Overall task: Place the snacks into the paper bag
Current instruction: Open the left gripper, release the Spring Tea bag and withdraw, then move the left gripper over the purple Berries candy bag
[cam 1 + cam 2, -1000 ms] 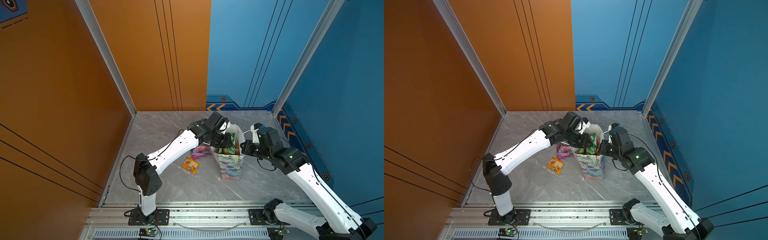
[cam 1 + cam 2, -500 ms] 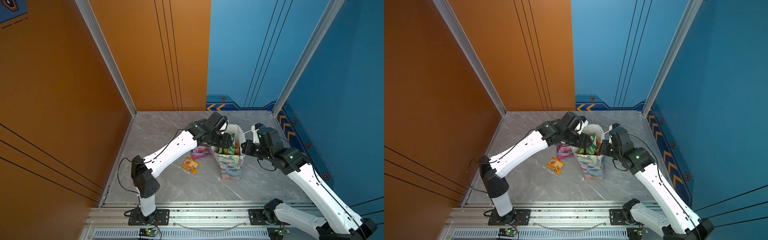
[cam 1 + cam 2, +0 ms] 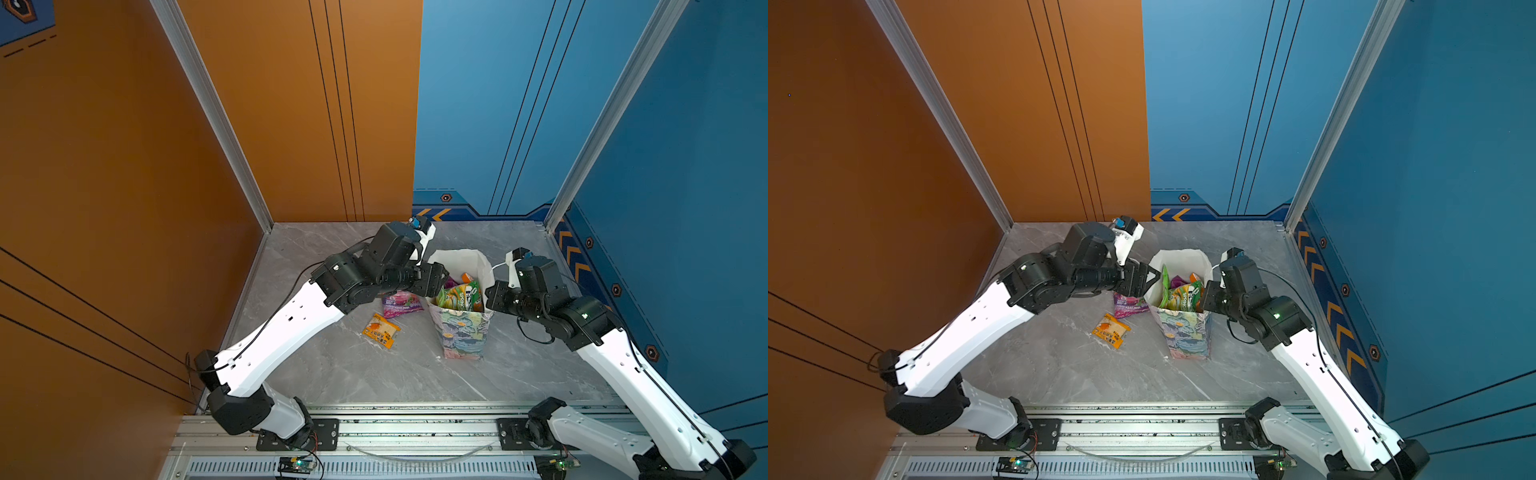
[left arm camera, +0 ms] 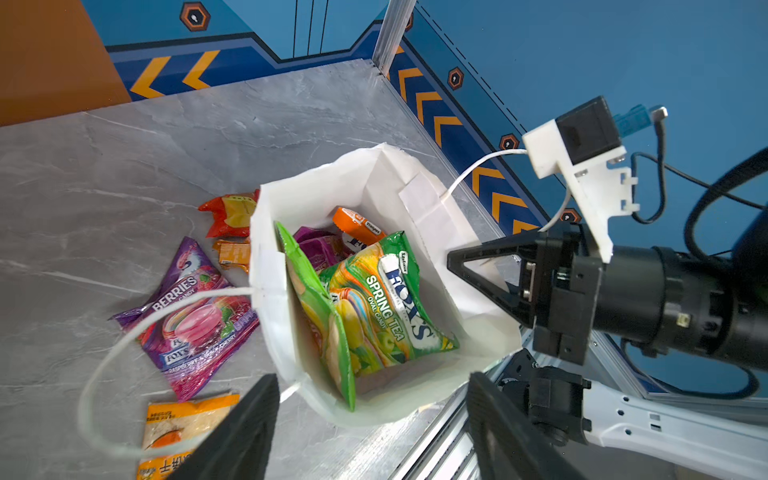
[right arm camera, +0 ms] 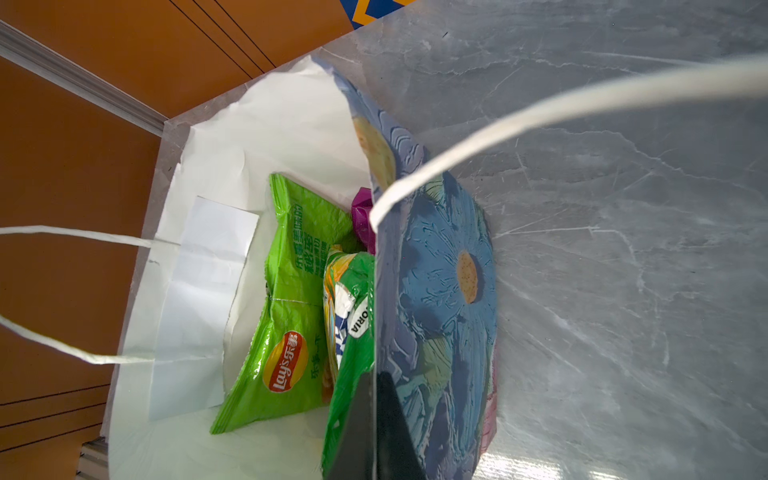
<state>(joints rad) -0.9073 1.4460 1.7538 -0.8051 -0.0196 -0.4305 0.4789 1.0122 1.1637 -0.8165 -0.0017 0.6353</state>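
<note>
The floral paper bag (image 3: pixel 461 332) (image 3: pixel 1185 336) stands upright with its mouth open. Inside it lie a yellow-green Spring Tea packet (image 4: pixel 386 299), a green crisps bag (image 5: pixel 291 299), an orange packet (image 4: pixel 355 222) and a purple one (image 4: pixel 318 245). My left gripper (image 3: pixel 440 276) (image 4: pixel 370 386) hangs open and empty over the bag's left rim. My right gripper (image 3: pixel 490 295) (image 5: pixel 376 415) is shut on the bag's right wall (image 5: pixel 449 266). On the floor left of the bag lie a purple berries bag (image 3: pixel 401 303) (image 4: pixel 187 316), an orange sachet (image 3: pixel 380 330), a red sachet (image 4: pixel 228 212) and a small orange one (image 4: pixel 232 253).
White cord handles (image 4: pixel 124 353) loop out from both sides of the bag. Orange and blue walls close in the grey marble floor (image 3: pixel 353 374). An aluminium rail (image 3: pixel 415 428) carrying both arm bases runs along the front.
My left gripper's jaws have spread apart and drawn back slightly towards the bag's left rim. The Spring Tea packet now rests loose in the bag. The right arm has held still.
</note>
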